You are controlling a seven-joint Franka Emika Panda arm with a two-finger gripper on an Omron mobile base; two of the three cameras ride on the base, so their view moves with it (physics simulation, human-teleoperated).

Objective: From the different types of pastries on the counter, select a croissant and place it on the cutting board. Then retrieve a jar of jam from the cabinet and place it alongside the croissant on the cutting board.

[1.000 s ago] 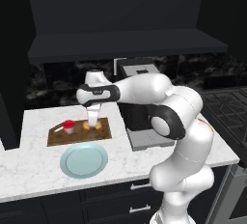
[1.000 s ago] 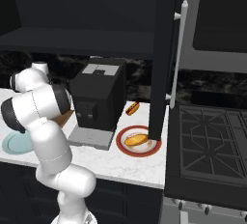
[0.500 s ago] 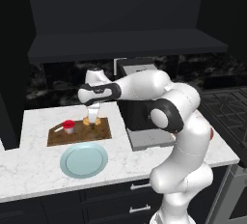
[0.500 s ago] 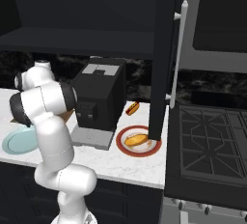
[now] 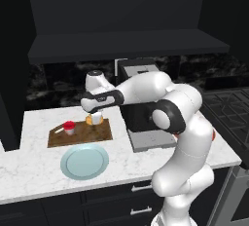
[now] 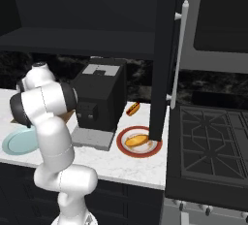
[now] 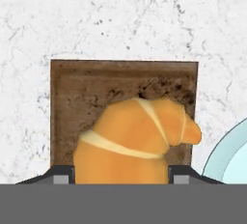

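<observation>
Arm (image 5: 180,137) is presenting as glossy white, built of rounded tubular segments. Joints are showing as dark grey to black bands, the largest a round dark cap with a lighter grey disc at its centre on the elbow. A small bit of the red plate's rim is showing behind the link just beside that elbow. Wrist end is finishing in a white dome with a small dark cap on top. Hand housing is reading black, white block beneath. In the right base view the same white links are showing, with two dark rings.

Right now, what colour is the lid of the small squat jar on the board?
Red lid, on the brown wooden cutting board; left base view shows it best.
</observation>
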